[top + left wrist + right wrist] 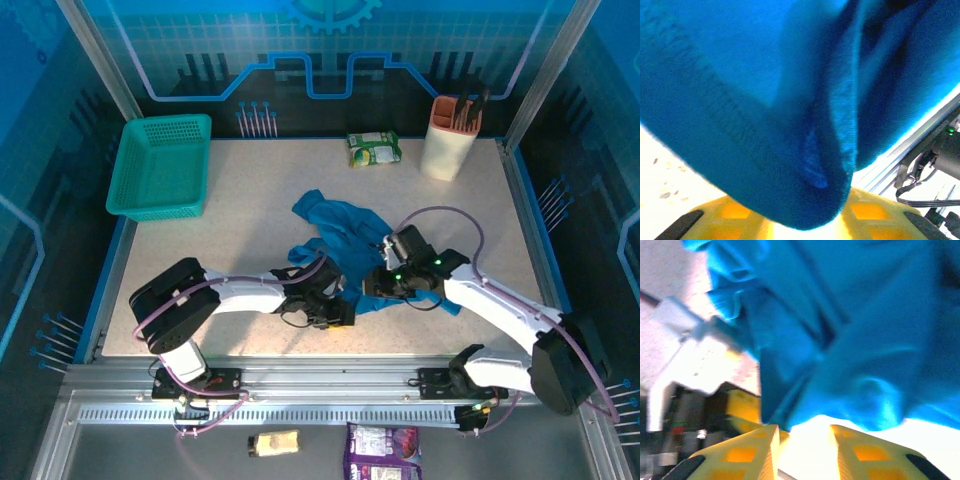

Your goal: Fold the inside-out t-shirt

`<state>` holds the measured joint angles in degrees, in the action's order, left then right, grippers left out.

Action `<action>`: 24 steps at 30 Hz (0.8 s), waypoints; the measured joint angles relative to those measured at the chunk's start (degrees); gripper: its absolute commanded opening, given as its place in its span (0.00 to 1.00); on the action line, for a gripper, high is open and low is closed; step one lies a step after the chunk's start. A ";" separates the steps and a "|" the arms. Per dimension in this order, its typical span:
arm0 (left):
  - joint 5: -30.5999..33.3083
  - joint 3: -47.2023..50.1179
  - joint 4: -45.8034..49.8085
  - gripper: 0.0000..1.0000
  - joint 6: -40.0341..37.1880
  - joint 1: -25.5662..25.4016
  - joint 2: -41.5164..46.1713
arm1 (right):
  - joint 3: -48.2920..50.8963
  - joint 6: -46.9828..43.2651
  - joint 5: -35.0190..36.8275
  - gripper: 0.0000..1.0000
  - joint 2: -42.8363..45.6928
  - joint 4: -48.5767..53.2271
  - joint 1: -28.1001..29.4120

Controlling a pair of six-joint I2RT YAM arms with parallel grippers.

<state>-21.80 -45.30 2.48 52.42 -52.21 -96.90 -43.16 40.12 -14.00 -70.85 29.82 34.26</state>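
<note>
In the top external view, the inside-out t-shirt [338, 232] is seen bunched in a crumpled heap about the middle of the worktop [250, 200]; the left end effector [340, 303] and the right end effector [383, 280] are set against its near side, close to each other; a teal basket [160, 168] is placed at the far left corner, and a green packet [373, 148] and a beige holder [450, 138] (dark utensils stand in it) are found along the far edge, well apart from the cloth.

In the left wrist view, a thick fold of the inside-out t-shirt [755, 100] is hung between the 2 yellow fingers [735, 214] of the left end effector [807, 226]; the fingers are held apart, but whether the fold is pinched cannot be told.

In the right wrist view, the right end effector [804, 442] is seen partly open, with a bright bare gap between its 2 fingers [757, 452]; nothing is held; the inside-out t-shirt [855, 330] is draped just beyond the fingertips.
</note>
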 measured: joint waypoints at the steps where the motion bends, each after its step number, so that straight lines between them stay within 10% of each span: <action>1: 0.37 0.70 -0.04 0.35 0.26 0.00 0.37 | -0.28 0.50 -1.25 0.26 -2.36 -1.51 1.01; 14: 9.66 8.46 -0.94 0.54 11.19 0.17 11.47 | 5.14 3.02 -1.60 0.06 -13.64 -7.04 2.05; 24: 12.92 9.53 -6.47 0.46 18.18 -1.46 9.38 | 7.41 4.04 -5.53 0.02 -13.94 -13.77 2.05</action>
<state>-8.88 -35.77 -3.99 70.61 -53.67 -87.53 -35.75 44.16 -19.53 -84.79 16.05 36.32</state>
